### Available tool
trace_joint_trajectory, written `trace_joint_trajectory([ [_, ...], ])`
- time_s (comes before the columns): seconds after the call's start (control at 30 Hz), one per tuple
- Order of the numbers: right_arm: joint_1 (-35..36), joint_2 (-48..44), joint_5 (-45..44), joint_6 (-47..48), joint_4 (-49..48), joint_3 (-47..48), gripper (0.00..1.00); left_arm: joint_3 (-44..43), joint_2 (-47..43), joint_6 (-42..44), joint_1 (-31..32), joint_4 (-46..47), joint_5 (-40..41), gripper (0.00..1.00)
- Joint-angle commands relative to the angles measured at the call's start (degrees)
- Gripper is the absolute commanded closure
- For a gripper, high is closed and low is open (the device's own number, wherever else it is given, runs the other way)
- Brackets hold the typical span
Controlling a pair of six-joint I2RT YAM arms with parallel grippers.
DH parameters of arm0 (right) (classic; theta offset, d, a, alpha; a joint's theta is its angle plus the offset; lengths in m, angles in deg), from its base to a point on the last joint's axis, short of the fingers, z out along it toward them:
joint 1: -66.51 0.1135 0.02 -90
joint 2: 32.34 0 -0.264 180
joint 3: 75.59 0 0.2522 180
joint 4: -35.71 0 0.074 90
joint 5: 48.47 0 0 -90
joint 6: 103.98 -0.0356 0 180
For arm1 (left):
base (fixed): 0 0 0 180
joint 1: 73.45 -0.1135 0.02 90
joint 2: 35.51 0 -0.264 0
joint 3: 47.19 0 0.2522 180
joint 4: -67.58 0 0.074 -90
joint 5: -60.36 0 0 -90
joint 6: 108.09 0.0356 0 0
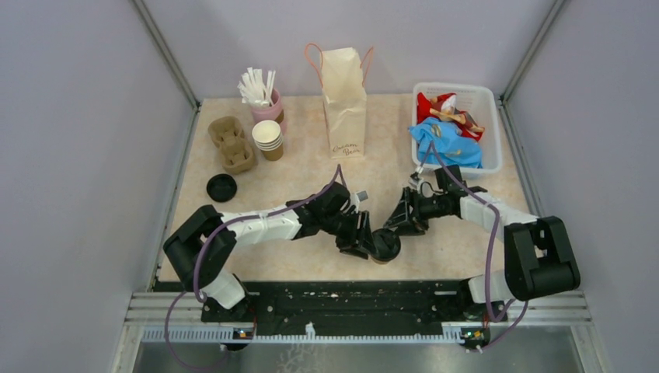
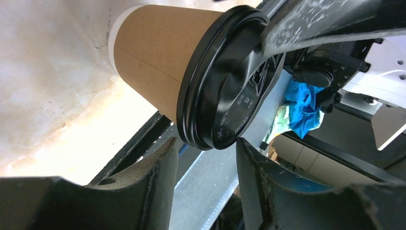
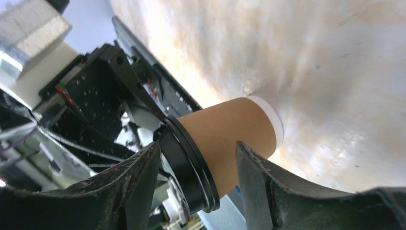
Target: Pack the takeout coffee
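One takeout coffee cup [image 1: 385,245], brown paper with a black lid, stands on the table near the front middle. My left gripper [image 1: 368,239] is open right beside it on the left. In the left wrist view [image 2: 206,152] the lid rim [image 2: 210,96] sits just past the open fingertips, not clamped. My right gripper [image 1: 402,224] is open on the cup's right. In the right wrist view [image 3: 197,154] its fingers straddle the cup [image 3: 230,129] with gaps showing. A loose black lid [image 1: 221,187] lies at the left. No second lidded cup shows.
The paper bag [image 1: 344,101] stands open at the back middle. A stack of lidless cups [image 1: 268,140], a pink cup of straws [image 1: 264,97] and a cardboard carrier [image 1: 231,144] are at the back left. A white basket [image 1: 491,116] of packets is at the back right.
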Motion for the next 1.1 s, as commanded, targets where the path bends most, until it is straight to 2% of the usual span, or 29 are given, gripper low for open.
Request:
trace_joint_trajectory([
  [0.0, -0.54, -4.02, -7.60, 2.20, 7.73, 6.60, 0.39, -4.43, 1.48, 4.29, 0.38, -7.06, 4.47, 0.43],
  [0.07, -0.57, -4.61, -8.04, 3.15, 11.12, 8.48, 0.35, -7.41, 1.89, 4.56, 0.33, -8.03, 4.17, 0.36],
  [0.17, -0.26, -6.20, -8.12, 4.20, 13.48, 8.46, 0.27, -9.92, 1.63, 4.30, 0.00, -8.76, 3.84, 0.31],
  [0.3, 0.35, -7.37, -7.35, 4.12, 12.07, 5.52, 0.22, -9.35, -0.07, 3.67, -2.04, -8.53, 3.82, 0.31],
  [0.4, 0.56, -7.04, -7.64, 3.83, 10.74, 4.03, 0.22, -7.42, -0.58, 3.46, -3.63, -7.84, 3.08, 0.38],
  [0.63, 0.52, -5.25, -8.39, 4.13, 8.71, 2.88, 0.29, -4.80, 2.03, 3.62, -4.64, -5.10, 1.84, 0.49],
  [0.77, -0.43, -4.98, -6.49, 1.06, 2.59, -1.53, 0.33, -2.53, 3.88, 3.36, -4.64, -3.11, 2.08, 0.58],
  [0.9, -2.66, -3.44, -4.85, -1.62, -3.58, -5.92, 0.38, -0.04, 3.95, 3.47, -4.64, -2.03, 2.09, 0.59],
  [1.07, -3.57, -4.65, -5.06, -0.91, -0.30, -4.39, 0.39, -1.51, 3.02, 4.17, -4.58, -3.19, 1.51, 0.56],
])
